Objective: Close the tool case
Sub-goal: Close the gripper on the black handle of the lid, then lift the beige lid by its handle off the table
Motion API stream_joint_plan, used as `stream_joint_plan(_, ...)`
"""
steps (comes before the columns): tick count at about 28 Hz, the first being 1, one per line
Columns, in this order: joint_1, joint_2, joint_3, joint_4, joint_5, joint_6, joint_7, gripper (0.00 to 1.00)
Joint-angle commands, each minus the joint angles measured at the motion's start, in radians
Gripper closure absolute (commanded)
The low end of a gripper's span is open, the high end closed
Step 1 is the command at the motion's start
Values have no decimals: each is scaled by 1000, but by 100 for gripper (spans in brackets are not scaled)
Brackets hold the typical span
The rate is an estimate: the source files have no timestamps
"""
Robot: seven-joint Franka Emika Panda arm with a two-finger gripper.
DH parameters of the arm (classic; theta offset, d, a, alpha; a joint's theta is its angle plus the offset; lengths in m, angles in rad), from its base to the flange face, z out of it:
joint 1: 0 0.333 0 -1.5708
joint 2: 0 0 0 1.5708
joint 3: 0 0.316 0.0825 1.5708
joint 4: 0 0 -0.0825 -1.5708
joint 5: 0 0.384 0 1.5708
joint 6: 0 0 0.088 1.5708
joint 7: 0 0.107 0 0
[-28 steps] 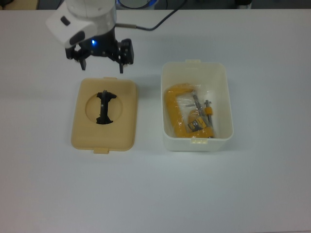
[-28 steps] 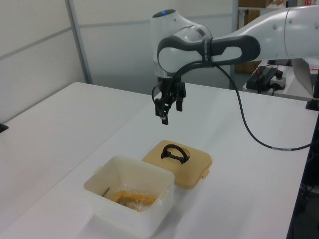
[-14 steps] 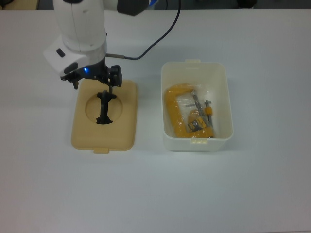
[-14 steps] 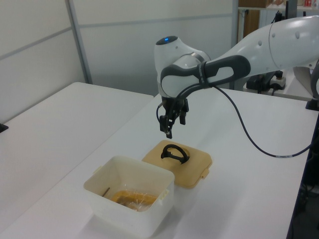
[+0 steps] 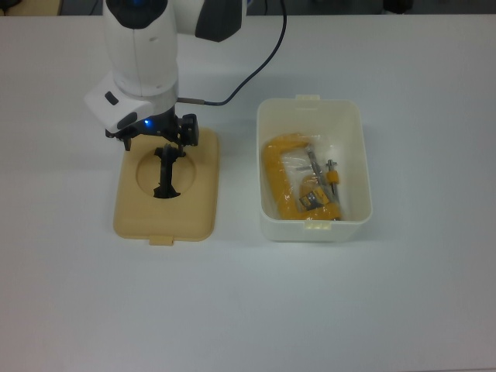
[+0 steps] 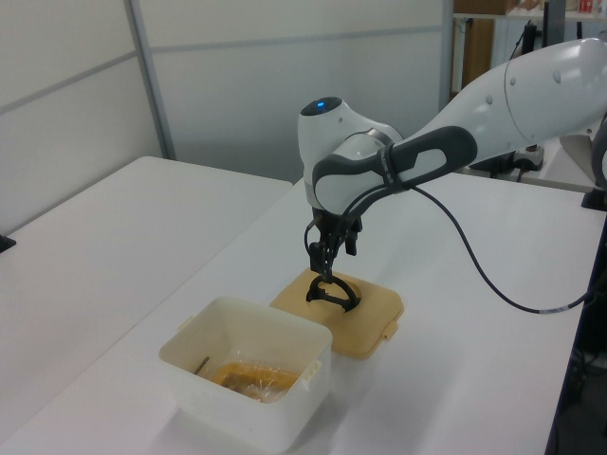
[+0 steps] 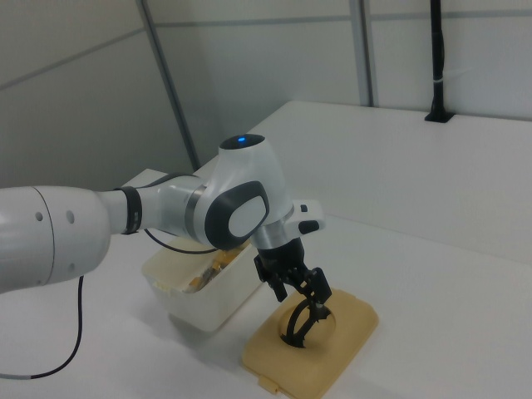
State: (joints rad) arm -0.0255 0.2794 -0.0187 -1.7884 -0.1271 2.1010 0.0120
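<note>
The claw point(image 6: 323, 268) has come down since a couple of seconds ago: then it hung clear above the tan lid point(image 5: 200, 209), and now its fingertips sit right at the upper end of the black handle point(image 5: 167, 174) in the top view. In the right view the fingers look spread, one on each side of the handle's arch, and they have not begun to pinch it.

The lid lies flat on the worktop point(image 5: 387, 310), handle side up, on the top view's left. The white box point(image 5: 355, 167) stands just beside it on the top view's right, apart from it and wide open, with a yellow clamp point(image 5: 280, 180) and some small hardware inside.

So the approach is still under way and the grasp is the next step. Nothing of the closing itself is done yet: my reading is that the handle must be gripped, and the lid lifted, carried over the box and set down square on its rim.
</note>
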Motion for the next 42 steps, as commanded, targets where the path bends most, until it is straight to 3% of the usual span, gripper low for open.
stream_joint_plan(1,-11,-26,26,-81,-74,70,64,0)
stream_joint_plan(5,-53,-17,80,-82,-92,71,91,0)
stream_joint_plan(6,-92,-14,127,-82,-106,73,104,1)
stream_joint_plan(9,-163,-3,216,-80,-144,73,140,22)
stream_joint_plan(11,-210,6,272,-75,-166,73,173,46)
stream_joint_plan(12,-247,14,316,-71,-183,73,209,62)
stream_joint_plan(15,-283,32,359,-66,-204,83,230,78)
stream_joint_plan(22,-290,38,362,-63,-213,103,247,83)
stream_joint_plan(25,-289,40,364,-57,-213,105,250,92)
stream_joint_plan(26,-289,40,365,-55,-213,105,256,100)
stream_joint_plan(42,-307,1,378,-2,-190,64,238,100)
